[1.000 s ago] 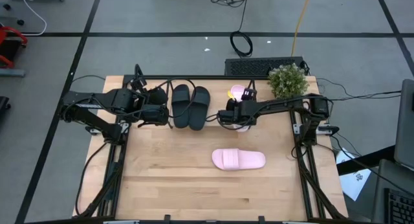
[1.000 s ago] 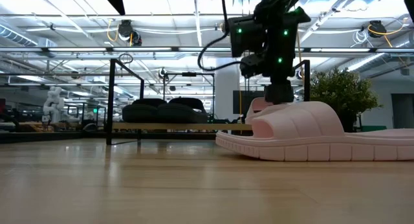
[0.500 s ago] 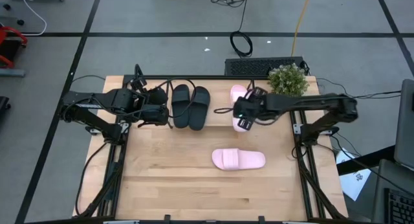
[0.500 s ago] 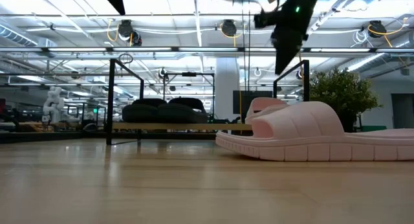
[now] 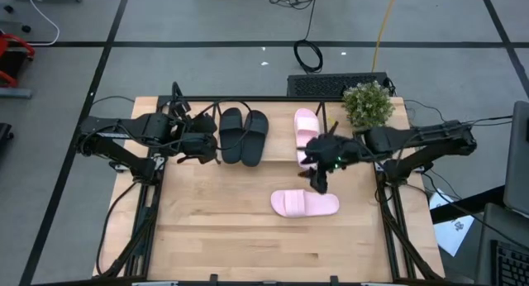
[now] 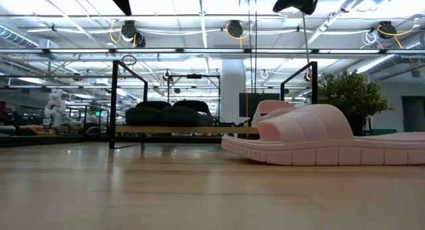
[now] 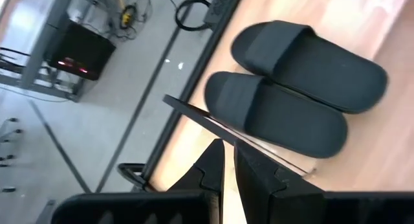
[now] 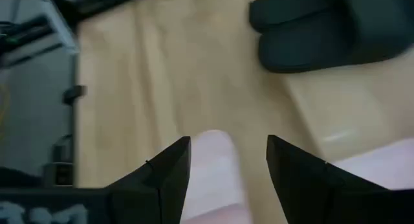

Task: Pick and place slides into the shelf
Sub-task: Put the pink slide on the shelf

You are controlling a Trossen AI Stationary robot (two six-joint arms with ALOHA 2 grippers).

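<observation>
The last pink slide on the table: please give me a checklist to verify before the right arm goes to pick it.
1. Right claw open: ok.
2. Right claw empty: ok.
3. Last pink slide lying free on the table: ok.
4. Other pink slide already on the shelf: ok.
5. Black slides on the shelf: ok.
6. Left claw away from the path, beside the black slides: ok.

A plant (image 5: 368, 102) sits at the table's (image 5: 231, 228) far right corner. Just beyond that edge, left of the plant, lies a keyboard (image 5: 318, 85); a coiled cable (image 5: 309, 56) lies farther out on the floor.
</observation>
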